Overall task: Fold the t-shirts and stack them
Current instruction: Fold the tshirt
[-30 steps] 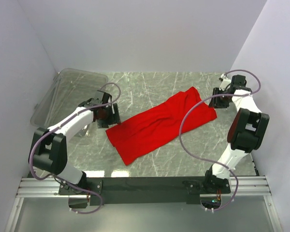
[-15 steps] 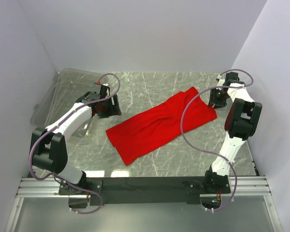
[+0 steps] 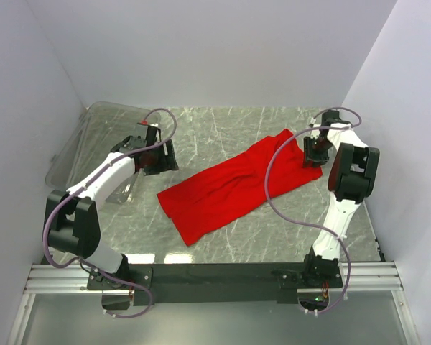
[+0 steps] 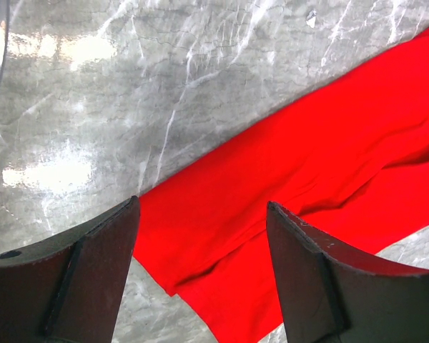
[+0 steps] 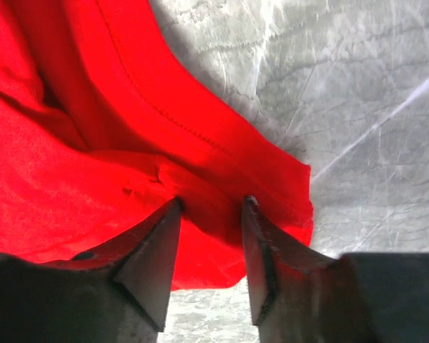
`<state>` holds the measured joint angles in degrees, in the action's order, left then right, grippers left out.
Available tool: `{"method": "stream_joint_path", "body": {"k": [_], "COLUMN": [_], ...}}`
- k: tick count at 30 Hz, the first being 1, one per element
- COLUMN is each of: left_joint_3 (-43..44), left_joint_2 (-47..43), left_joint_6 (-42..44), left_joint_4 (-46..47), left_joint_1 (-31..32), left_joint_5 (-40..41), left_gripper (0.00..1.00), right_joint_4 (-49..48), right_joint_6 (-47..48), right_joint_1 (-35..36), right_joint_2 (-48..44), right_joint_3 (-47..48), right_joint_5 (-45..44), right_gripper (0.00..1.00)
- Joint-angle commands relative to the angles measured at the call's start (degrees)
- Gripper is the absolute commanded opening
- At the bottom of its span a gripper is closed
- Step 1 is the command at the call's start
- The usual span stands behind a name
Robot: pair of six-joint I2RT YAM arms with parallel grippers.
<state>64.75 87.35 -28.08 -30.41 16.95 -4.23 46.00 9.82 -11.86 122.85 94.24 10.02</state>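
Bright red short-sleeved fabric t-shirt (image 3: 237,183) lies stretched in a long diagonal band across the grey marble-patterned counter (image 3: 223,126), creased and folded over lengthwise. Left end effector (image 3: 161,157) hangs by the shirt's left end, jaws spread wide, gripping nothing. Over at the far-right hem corner, the right end effector (image 5: 209,250) is down on the cloth, jaws partway apart, red fabric showing between the tips.

My left arm (image 3: 105,180) and right arm (image 3: 337,219) wear white shells with black joints; a mauve cable (image 3: 266,180) loops off each (my fingers (image 5: 146,264) are dark wedges).
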Motion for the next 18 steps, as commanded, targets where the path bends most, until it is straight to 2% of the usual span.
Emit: {"method": "stream_joint_path", "body": {"k": [1, 4, 7, 8, 10, 14, 18], "left_joint_3": [2.92, 3.10, 3.01, 3.01, 2.75, 2.66, 3.19], "left_joint_2": [-0.60, -0.52, -0.95, -1.22, -1.39, -1.66, -1.13], "left_joint_6": [1.09, 1.09, 1.01, 1.00, 0.92, 0.83, 0.74], "left_joint_4": [1.06, 0.88, 0.71, 0.71, 0.62, 0.62, 0.44], "left_joint_1": [-0.43, -0.60, -0.69, -0.78, -0.95, -1.13, -1.22], "left_joint_5": [-0.52, -0.43, -0.25, -0.08, -0.25, -0.52, -1.04], "left_gripper": [0.77, 0.77, 0.77, 0.77, 0.77, 0.77, 0.77], "right_joint_4": [0.93, 0.67, 0.50, 0.50, 0.23, 0.49, 1.81], "right_joint_6": [1.07, 1.69, 2.04, 2.13, 2.48, 3.62, 4.15], "right_joint_1": [1.83, 2.71, 2.80, 2.80, 2.80, 2.80, 2.80], "right_joint_2": [1.69, 2.48, 3.01, 3.10, 3.28, 5.12, 10.29], "right_joint_3": [2.70, 3.32, 4.20, 4.46, 5.25, 9.99, 21.47], "right_joint_5": [-5.10, -6.50, -5.89, -5.37, -5.10, -5.97, -8.78], "right_gripper": [0.44, 0.24, 0.12, 0.04, 0.00, 0.00, 0.00]}}
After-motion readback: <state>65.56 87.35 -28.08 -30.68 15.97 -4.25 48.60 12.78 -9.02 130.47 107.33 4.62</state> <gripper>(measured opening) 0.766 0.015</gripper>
